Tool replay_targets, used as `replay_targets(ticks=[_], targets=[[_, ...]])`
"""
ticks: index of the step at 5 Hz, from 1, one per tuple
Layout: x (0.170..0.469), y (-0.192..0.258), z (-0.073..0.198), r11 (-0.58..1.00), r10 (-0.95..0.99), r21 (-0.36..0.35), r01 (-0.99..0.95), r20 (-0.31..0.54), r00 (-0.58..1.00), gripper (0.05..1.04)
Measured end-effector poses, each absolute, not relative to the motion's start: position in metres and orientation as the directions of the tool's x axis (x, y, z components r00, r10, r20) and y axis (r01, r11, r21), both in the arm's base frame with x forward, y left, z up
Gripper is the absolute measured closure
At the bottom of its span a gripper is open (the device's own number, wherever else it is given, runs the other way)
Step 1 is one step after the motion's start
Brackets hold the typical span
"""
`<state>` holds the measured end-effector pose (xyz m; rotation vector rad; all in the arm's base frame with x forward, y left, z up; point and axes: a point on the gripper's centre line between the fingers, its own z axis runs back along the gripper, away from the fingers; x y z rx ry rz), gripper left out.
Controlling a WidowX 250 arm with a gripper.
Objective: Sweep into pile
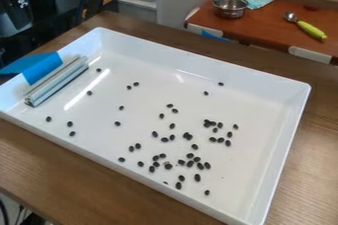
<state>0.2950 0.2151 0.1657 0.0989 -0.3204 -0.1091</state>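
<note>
Small dark beans [188,136] lie scattered over the floor of a white rectangular tray [277,135]. Most are spread across the near middle and right, with a tight clump [209,123] toward the right. Several looser beans [70,124] dot the left part, and a lone one [220,84] is close to the far wall. At the tray's left end rests a silvery ridged bar [58,82], lying along that side. Blue tape [42,69] is beside the bar, over the tray's left rim.
The tray stands on a brown wooden table [307,169]. Its raised walls surround the beans. Behind, on a reddish-brown surface, are a metal pot [230,7], a teal cloth [255,1] and a spoon with a green handle [310,30]. Black equipment [13,9] stands at the upper left.
</note>
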Motion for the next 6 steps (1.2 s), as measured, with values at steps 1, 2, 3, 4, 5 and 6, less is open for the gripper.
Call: replay_targets(ticks=[1,2,3,4,5,6], targets=[[0.291,0.211,0.147,0.993,-0.106,0.072,0.090,0.270,0.957,0.083],[0.297,0.203,0.142,0.992,-0.116,0.081,0.097,0.264,0.958,0.083],[0.300,0.198,0.141,0.992,-0.116,0.080,0.098,0.262,0.958,0.083],[0.301,0.195,0.139,0.994,-0.099,0.063,0.085,0.257,0.961,0.083],[0.305,0.190,0.133,0.996,-0.076,0.052,0.065,0.242,0.967,0.083],[0.306,0.183,0.123,0.998,-0.052,0.057,0.040,0.225,0.973,0.083]])
